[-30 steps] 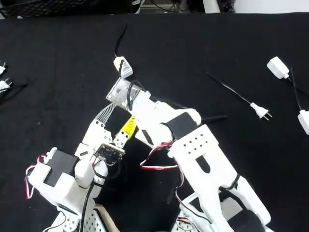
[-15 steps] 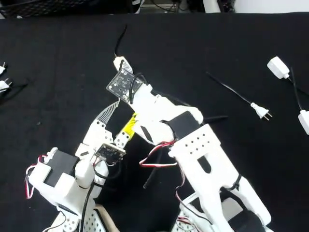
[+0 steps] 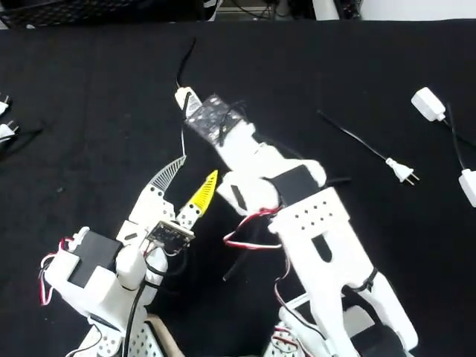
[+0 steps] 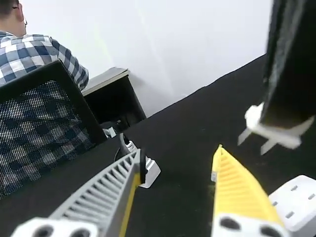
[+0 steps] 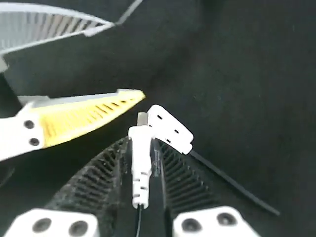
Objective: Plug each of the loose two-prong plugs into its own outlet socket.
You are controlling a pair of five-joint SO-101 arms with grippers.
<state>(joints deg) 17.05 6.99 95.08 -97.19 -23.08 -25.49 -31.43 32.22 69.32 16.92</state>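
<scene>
Black table (image 3: 89,82): right pincer (image 5: 140,143), gripping plug (image 5: 139,165), has swung beside socket (image 5: 172,129).

light: bright, even | shadows: faint (black cloth (image 3: 89,111)) | glare: white wall (image 4: 197,39)

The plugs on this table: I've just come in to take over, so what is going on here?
The right gripper is shut on a white two-prong plug, held with its prongs toward a white outlet socket on the black table. The prongs are close to the socket but not in its slots. The left gripper hangs open beside it, holding nothing. Farther off, another loose plug lies unplugged, with a second socket near the table's edge.
</scene>
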